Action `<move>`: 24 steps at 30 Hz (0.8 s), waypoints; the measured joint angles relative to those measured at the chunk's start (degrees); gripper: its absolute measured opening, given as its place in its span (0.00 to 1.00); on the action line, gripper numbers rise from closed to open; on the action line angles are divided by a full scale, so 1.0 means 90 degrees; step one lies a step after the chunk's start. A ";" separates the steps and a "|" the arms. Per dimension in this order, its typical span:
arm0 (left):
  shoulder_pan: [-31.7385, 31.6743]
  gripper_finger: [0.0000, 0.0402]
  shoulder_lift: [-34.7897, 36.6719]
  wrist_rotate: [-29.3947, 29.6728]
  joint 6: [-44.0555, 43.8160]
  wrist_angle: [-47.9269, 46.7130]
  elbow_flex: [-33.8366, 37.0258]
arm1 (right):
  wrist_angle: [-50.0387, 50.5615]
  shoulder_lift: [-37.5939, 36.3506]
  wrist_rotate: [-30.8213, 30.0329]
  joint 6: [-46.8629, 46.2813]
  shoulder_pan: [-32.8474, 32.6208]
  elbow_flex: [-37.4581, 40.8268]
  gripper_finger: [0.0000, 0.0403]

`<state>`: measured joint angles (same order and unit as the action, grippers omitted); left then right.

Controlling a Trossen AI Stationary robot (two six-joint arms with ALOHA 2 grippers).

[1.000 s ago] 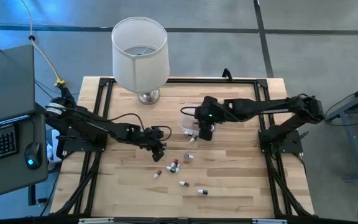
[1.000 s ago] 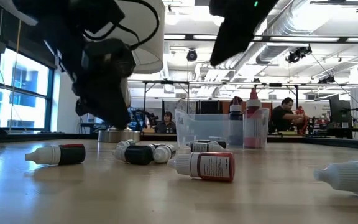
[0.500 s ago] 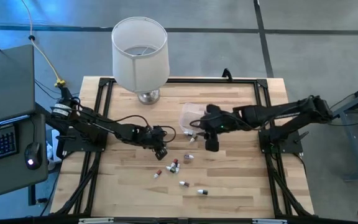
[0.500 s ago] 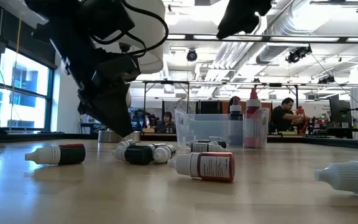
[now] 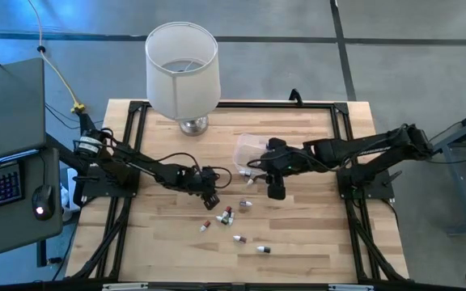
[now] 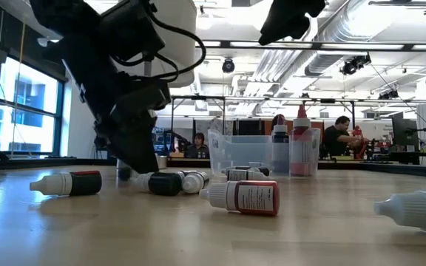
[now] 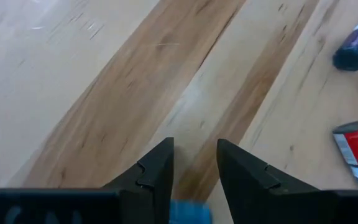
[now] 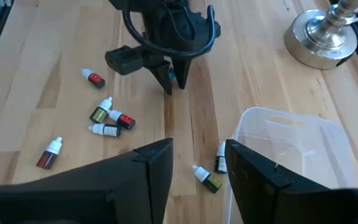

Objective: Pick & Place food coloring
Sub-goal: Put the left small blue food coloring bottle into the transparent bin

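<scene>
Plainly, the left gripper (image 5: 210,199) pinches a small blue bottle (image 7: 188,211) between its fingers, low over the table (image 5: 314,234). Loose food coloring (image 5: 226,215) lies at its five o'clock. The right gripper (image 5: 276,192), fingers spread and empty, hangs at its three o'clock beside the tub (image 5: 245,149), so the arms could collide there.

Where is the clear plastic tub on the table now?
In the high view, the clear plastic tub stands near the table's middle, right of the lamp base, with the right tool just beyond it.
</scene>
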<state>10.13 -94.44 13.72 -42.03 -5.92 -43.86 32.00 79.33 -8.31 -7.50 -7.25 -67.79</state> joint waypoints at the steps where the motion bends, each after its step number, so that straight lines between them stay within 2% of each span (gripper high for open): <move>1: 0.0000 0.30 -0.0009 0.0002 0.0056 -0.0005 0.0000 | 0.0004 0.0000 0.0031 -0.0010 0.0000 0.0000 0.35; 4: 0.0000 0.30 -0.0021 -0.0046 0.0600 -0.0029 -0.0002 | 0.0022 0.0000 0.0149 -0.0008 0.0000 0.0000 0.35; 9: 0.0000 0.30 -0.0037 0.0019 0.2568 -0.0158 -0.0221 | 0.0026 0.0000 0.0158 -0.0005 0.0000 0.0000 0.35; 11: 0.0000 0.30 0.0116 0.0014 0.2972 -0.0466 -0.0477 | 0.0036 0.0000 0.0158 -0.0005 0.0000 0.0000 0.35; 14: 0.0000 0.30 0.0233 -0.0165 0.2832 -0.1245 -0.1110 | 0.0042 0.0000 0.0159 -0.0025 -0.0002 0.0000 0.35; 18: 0.0042 0.30 0.0244 -0.0114 0.2833 -0.3105 -0.1915 | 0.0160 0.0000 0.0160 -0.0047 -0.0002 0.0000 0.35; 20: 0.0056 0.30 0.0260 -0.0161 0.2760 -0.3669 -0.2063 | 0.0253 0.0000 0.0160 -0.0035 -0.0005 0.0000 0.35; 24: 0.0056 0.30 0.0248 -0.0774 0.2324 -0.3673 -0.1828 | 0.0338 0.0000 0.0162 -0.0026 -0.0005 0.0032 0.35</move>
<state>10.63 -92.20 6.75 -21.11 -38.97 -60.31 35.05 79.33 -6.85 -7.74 -7.29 -67.51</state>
